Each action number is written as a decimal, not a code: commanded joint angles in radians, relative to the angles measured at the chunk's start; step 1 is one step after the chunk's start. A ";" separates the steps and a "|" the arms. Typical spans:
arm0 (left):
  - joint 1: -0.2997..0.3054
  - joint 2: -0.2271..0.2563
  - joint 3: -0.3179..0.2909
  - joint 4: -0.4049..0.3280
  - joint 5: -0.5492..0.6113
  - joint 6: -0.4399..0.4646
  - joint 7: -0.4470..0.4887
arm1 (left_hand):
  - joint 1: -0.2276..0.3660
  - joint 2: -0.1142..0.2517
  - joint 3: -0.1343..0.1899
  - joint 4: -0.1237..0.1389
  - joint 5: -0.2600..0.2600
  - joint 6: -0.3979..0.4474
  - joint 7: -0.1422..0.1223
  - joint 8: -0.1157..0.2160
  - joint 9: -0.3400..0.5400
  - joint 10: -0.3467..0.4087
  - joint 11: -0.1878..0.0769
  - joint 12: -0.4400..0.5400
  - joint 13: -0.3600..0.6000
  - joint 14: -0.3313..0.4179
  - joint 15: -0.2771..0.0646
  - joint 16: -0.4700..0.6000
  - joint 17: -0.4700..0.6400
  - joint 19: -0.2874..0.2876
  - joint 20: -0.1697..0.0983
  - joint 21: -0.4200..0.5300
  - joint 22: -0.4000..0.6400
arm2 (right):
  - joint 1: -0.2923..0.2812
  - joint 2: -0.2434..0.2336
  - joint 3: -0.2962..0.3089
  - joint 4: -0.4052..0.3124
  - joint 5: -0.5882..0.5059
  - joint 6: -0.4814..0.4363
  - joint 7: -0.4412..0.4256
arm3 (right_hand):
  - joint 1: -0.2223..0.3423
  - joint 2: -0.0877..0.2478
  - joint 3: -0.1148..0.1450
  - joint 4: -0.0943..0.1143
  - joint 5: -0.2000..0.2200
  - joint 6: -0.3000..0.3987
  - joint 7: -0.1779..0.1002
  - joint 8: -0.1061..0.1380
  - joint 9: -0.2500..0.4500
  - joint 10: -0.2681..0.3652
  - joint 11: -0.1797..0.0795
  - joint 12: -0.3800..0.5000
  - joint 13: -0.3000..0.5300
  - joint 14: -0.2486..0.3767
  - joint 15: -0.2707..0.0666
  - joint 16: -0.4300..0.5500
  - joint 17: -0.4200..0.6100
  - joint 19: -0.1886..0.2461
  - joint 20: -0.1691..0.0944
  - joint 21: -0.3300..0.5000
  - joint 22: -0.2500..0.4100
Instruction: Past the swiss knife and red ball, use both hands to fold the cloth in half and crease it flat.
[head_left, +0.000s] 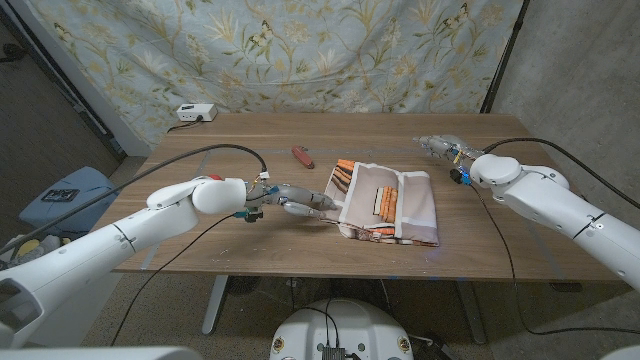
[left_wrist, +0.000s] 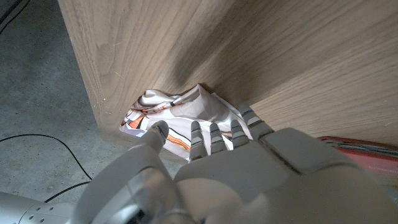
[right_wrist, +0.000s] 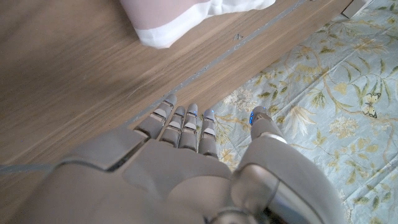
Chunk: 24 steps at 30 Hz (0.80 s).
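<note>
Rumpled striped cloth (head_left: 388, 204) — soft (wood-grain table (head_left: 250, 250))

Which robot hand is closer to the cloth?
Left. The left hand reaches the cloth at its near-left edge; the right hand is apart from it, near the table's far edge.

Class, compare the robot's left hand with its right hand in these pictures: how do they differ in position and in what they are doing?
The left hand reaches to the cloth at its near-left edge; the right hand is off the cloth, by the table's far edge. The left hand's fingers extend toward the cloth; the right hand's fingers point left across the table. Both have fingers extended and hold nothing.
</note>
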<state>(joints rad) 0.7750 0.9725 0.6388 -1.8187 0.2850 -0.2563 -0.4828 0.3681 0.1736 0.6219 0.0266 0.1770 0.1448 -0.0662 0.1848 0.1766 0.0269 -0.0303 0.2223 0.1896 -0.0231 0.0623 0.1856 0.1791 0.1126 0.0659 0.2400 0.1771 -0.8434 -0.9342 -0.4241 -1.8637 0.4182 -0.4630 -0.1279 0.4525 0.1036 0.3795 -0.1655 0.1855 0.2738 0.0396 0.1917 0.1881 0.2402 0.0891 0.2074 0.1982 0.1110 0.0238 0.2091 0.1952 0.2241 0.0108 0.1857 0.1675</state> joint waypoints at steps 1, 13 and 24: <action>-0.008 -0.002 0.008 -0.003 0.011 0.004 -0.018 | -0.013 0.001 0.005 0.007 0.000 0.008 -0.001 0.002 0.004 0.004 -0.003 -0.003 0.000 0.000 -0.002 0.001 0.002 -0.004 -0.001 -0.001 0.003 | 0.010 -0.034 -0.017 -0.086 -0.009 -0.132 -0.009 | 0.006 -0.011 -0.004 -0.001 0.000 -0.006 0.012 -0.003 0.003 0.014 0.004 0.006 0.006 0.005 0.012 -0.001 0.003 0.001 0.011 0.000 0.003; -0.029 -0.007 0.026 -0.002 0.028 0.017 -0.060 | -0.020 0.001 0.005 0.013 -0.001 0.011 -0.003 0.003 0.003 0.019 -0.005 0.001 0.000 0.001 -0.003 0.001 0.003 -0.004 -0.001 -0.003 0.003 | -0.023 -0.036 0.000 -0.127 -0.004 -0.147 -0.054 | 0.009 -0.024 -0.011 0.001 -0.003 0.002 0.025 0.003 0.003 0.046 0.017 0.018 0.010 0.031 0.027 0.007 0.002 0.002 0.022 0.003 0.003; -0.054 -0.017 0.036 0.010 0.039 0.019 -0.084 | -0.028 0.000 0.007 0.019 -0.001 0.014 -0.003 0.003 0.003 0.042 -0.008 0.007 0.000 0.013 -0.008 0.004 0.003 -0.004 -0.004 -0.006 0.003 | -0.034 -0.035 -0.002 -0.146 -0.011 -0.158 -0.077 | 0.008 -0.028 -0.014 0.003 -0.004 0.007 0.022 0.006 0.003 0.053 0.015 0.019 0.011 0.039 0.027 0.009 0.002 0.000 0.021 0.002 0.003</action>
<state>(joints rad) 0.7415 0.9647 0.6639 -1.8199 0.3132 -0.2420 -0.5420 0.3498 0.1734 0.6260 0.0391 0.1770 0.1502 -0.0716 0.1847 0.1767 0.0543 -0.0394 0.2223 0.1861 -0.0159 0.0552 0.1857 0.1790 0.1124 0.0658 0.2362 0.1772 -0.8636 -0.9679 -0.4275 -1.9842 0.4128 -0.6077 -0.1803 0.4594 0.0857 0.3666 -0.1638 0.1855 0.2755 0.0644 0.1917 0.1881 0.2852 0.1049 0.2189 0.2076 0.1417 0.0538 0.2091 0.1954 0.2226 0.0307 0.1857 0.1676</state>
